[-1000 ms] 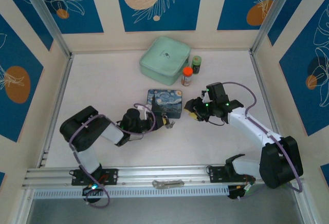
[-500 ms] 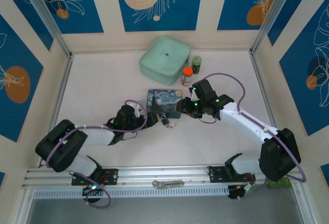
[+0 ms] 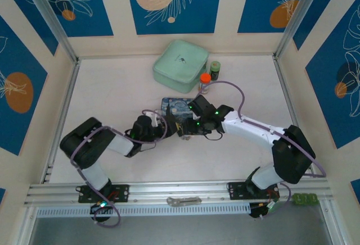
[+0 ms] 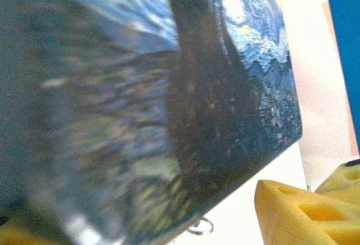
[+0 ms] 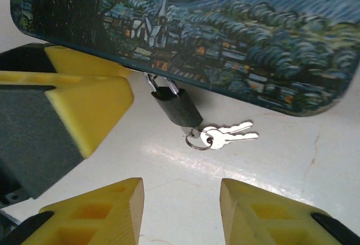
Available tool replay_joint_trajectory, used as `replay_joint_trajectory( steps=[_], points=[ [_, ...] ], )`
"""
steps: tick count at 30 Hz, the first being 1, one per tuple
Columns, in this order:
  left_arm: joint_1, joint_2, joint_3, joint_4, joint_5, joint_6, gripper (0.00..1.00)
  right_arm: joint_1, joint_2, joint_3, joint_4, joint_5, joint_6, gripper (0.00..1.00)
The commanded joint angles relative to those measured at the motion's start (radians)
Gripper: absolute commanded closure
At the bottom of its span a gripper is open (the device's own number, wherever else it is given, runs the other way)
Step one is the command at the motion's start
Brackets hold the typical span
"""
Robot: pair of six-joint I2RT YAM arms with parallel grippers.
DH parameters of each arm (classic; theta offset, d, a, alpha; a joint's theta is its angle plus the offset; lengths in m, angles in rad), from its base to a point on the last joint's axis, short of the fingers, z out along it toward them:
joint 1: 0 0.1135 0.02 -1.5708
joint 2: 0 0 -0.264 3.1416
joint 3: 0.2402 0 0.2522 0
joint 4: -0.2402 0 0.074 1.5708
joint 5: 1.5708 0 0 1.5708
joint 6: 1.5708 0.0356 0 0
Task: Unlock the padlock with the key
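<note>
Silvery thin keys (image 5: pixel 232 132) on a wire ring lie just beyond the right gripper (image 5: pixel 180 211), jaws spread, blades running crosswise to its reach, ring beside the small black padlock (image 5: pixel 175 108) at the painted blue tin's (image 5: pixel 253 31) edge; left gripper (image 3: pixel 170 125) nearby, grip state unclear.

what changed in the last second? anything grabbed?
The right gripper swept left along the tin and now hangs open over the padlock and key. The left arm swung its elbow out and back, and the left gripper ended beside the padlock. Nothing was grabbed or released. The tin and green case stayed put.
</note>
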Motion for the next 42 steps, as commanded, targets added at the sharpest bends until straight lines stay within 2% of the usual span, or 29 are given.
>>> replay_joint_trajectory(
  steps=[1, 5, 14, 20, 23, 27, 30, 35, 36, 39, 42],
  points=[
    [-0.050, 0.117, 0.021, 0.169, -0.031, -0.047, 0.36, -0.014, -0.071, -0.039, 0.004, 0.033, -0.006, 0.60],
    [-0.075, 0.186, 0.040, 0.222, -0.035, -0.082, 0.39, -0.048, -0.117, -0.072, 0.013, 0.019, 0.009, 0.61],
    [-0.113, 0.111, 0.047, -0.010, -0.054, -0.038, 0.39, -0.096, -0.149, -0.123, 0.063, -0.022, 0.041, 0.62],
    [-0.132, 0.185, 0.093, 0.008, -0.033, -0.050, 0.42, -0.096, -0.142, -0.120, 0.066, -0.022, 0.042, 0.63],
    [-0.132, 0.214, 0.102, 0.042, -0.039, -0.064, 0.50, -0.096, -0.151, -0.132, 0.068, -0.019, 0.045, 0.63],
    [-0.132, 0.222, 0.113, 0.044, -0.045, -0.060, 0.74, -0.097, -0.157, -0.169, 0.103, -0.036, 0.019, 0.65],
    [-0.133, 0.225, 0.123, 0.050, -0.045, -0.070, 1.00, -0.088, -0.166, -0.217, 0.170, -0.045, -0.042, 0.65],
    [-0.133, 0.208, 0.135, 0.027, -0.045, -0.091, 1.00, -0.104, -0.202, -0.266, 0.199, -0.007, -0.099, 0.65],
    [-0.133, 0.203, 0.137, 0.010, -0.049, -0.090, 0.96, -0.118, -0.207, -0.272, 0.199, -0.012, -0.100, 0.65],
    [-0.135, 0.202, 0.141, -0.012, -0.057, -0.095, 0.72, -0.160, -0.218, -0.282, 0.194, -0.029, -0.096, 0.65],
    [-0.141, 0.208, 0.141, -0.017, -0.081, -0.125, 0.60, -0.180, -0.238, -0.294, 0.206, -0.030, -0.083, 0.65]
  ],
)
